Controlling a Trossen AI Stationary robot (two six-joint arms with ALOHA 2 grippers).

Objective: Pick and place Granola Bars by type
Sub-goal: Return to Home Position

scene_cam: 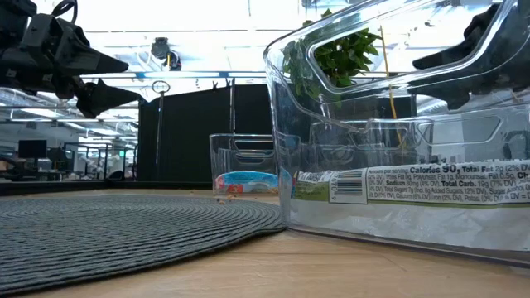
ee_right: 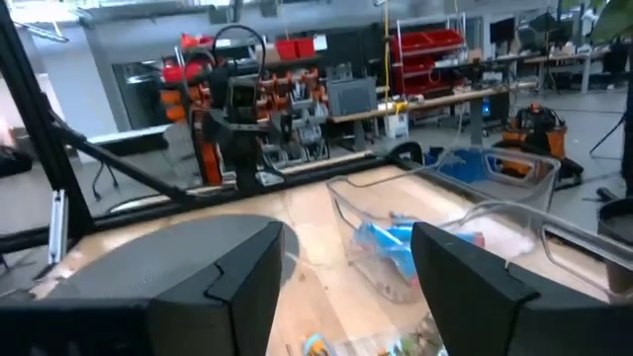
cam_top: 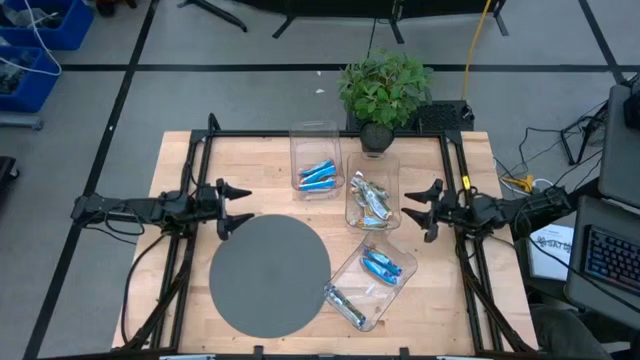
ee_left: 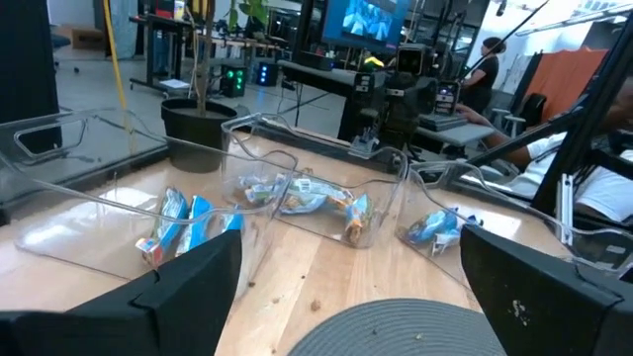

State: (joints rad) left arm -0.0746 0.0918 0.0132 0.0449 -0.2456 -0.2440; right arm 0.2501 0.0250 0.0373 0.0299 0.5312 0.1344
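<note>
The granola bars lie in three clear bins. Blue bars sit in the far bin. Tan and silvery bars fill the middle bin. The near bin lies skewed and holds blue bars and a silvery bar. My left gripper hovers open above the table, left of the bins and just beyond the round grey mat. My right gripper hovers open right of the middle bin. Both point inward. The left wrist view shows blue bars and tan ones.
A potted plant stands at the table's far edge behind the bins. The black frame rails run along both sides of the table. Bare wood shows left of the far bin. In the low view the near bin's wall fills the right.
</note>
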